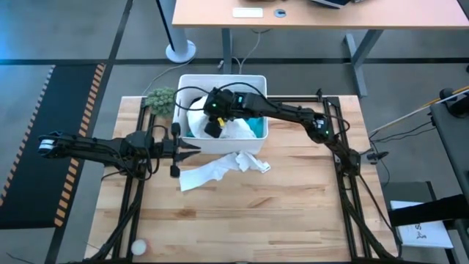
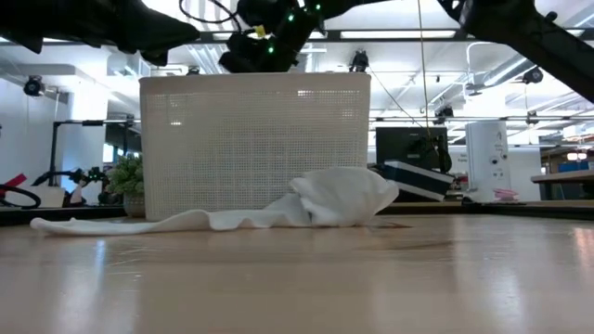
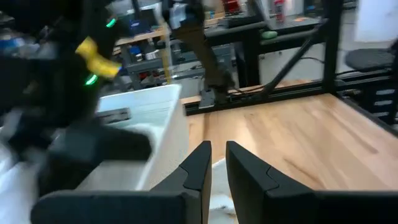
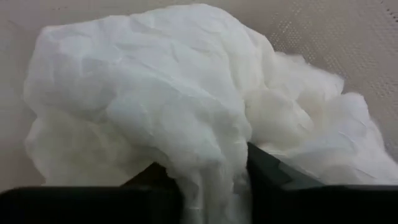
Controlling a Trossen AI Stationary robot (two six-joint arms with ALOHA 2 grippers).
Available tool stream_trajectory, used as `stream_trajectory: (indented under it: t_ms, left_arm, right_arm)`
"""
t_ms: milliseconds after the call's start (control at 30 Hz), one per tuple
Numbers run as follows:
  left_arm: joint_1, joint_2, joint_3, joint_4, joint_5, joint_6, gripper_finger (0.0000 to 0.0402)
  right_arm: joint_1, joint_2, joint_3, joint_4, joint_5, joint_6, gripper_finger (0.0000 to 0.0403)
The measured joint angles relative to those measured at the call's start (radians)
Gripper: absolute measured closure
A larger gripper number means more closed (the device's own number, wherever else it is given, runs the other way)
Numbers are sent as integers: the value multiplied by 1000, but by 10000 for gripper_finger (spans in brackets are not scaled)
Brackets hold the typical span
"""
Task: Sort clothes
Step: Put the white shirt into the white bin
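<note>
White garment (image 1: 220, 170) seemingly past bin (image 1: 258, 81) rim

Bin (image 2: 255, 139) wall hides right tool, contents.

The high view looks straight down, the white bin (image 1: 223, 110) near the table's far edge. The low view sits at tabletop height, facing the bin's (image 2: 255, 144) front wall. The left wrist view looks past the bin's corner (image 3: 163, 118); the right wrist view looks closely into it, at a white garment (image 4: 186, 112).
</note>
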Motion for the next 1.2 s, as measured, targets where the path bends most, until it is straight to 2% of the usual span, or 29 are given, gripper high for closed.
stream_trajectory:
  t_ms: [233, 400, 500, 567, 633, 767, 800, 933, 1067, 1200]
  left_arm:
    - [1, 0, 0, 12, -172, -55, 366]
    - [2, 0, 0, 50, -188, -69, 368]
    - [5, 0, 0, 100, -205, -69, 380]
    - [18, 0, 0, 124, -214, -60, 393]
    - [43, 8, 0, 149, -214, -52, 399]
    - [129, 60, 45, 111, -214, -66, 401]
    - [153, 82, 66, 93, -214, -68, 401]
    - [273, 198, 180, -8, -197, -75, 401]
    - [405, 325, 290, -70, -59, -84, 401]
    - [524, 446, 335, -103, 80, -102, 401]
  right_arm:
    - [12, -125, -1, 1, -10, 3, 219]
    - [21, -215, -1, -27, -5, -12, 164]
    - [24, -264, 1, -98, -8, -11, 158]
    - [19, -277, 2, -179, -3, -11, 179]
    - [14, -277, 0, -269, 1, -35, 222]
    - [17, -273, -24, -371, 0, -107, 356]
    - [19, -273, -40, -371, 13, -113, 379]
    - [20, -276, -130, -351, 48, -123, 387]
    - [19, -304, -255, -226, 48, -124, 400]
    - [-1, -308, -392, -109, -13, -109, 402]
